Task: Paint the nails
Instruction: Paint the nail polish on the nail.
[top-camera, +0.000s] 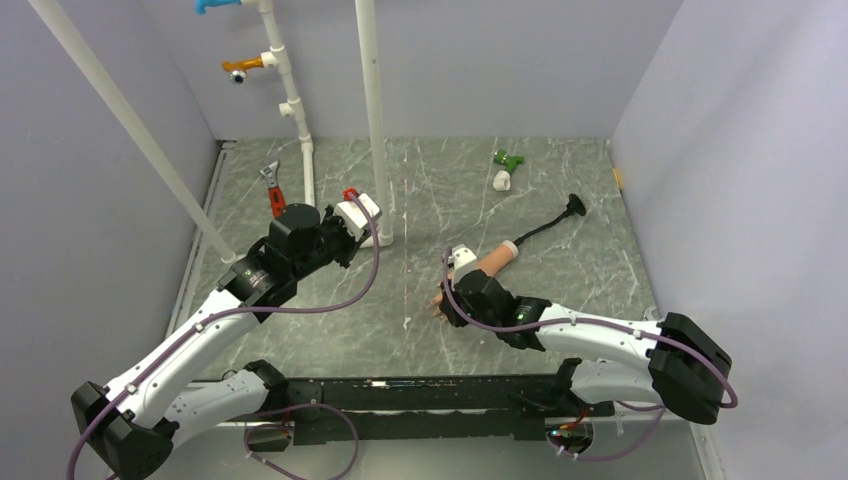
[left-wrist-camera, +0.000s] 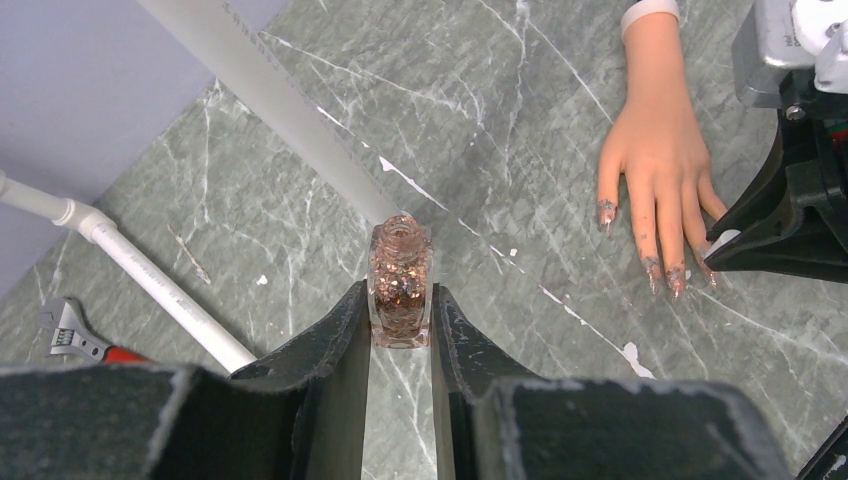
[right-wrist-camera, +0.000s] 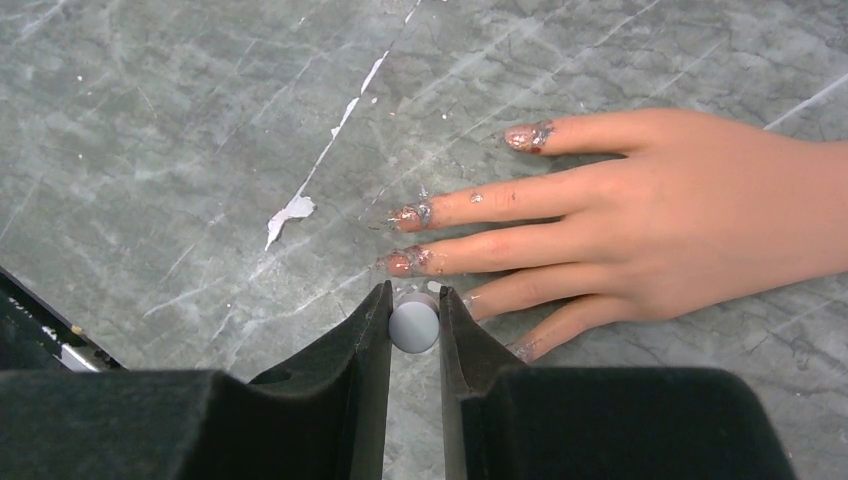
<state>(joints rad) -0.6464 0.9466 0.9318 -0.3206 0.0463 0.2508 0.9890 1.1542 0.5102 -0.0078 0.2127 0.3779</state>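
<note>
The peach mannequin hand lies flat on the marble table, fingers spread; it also shows in the top view. Glitter polish smears its nails, seen too in the left wrist view. My right gripper is shut on a round white brush cap, held end-on right at the tip of the fourth finger, whose nail is hidden behind the cap. My left gripper is shut on an uncapped bottle of rose-gold glitter polish, off to the hand's left near a pipe.
White pipes rise from the table at the back left. A red-handled wrench, a green and white piece and a black long-handled tool lie around. Grey walls enclose the table.
</note>
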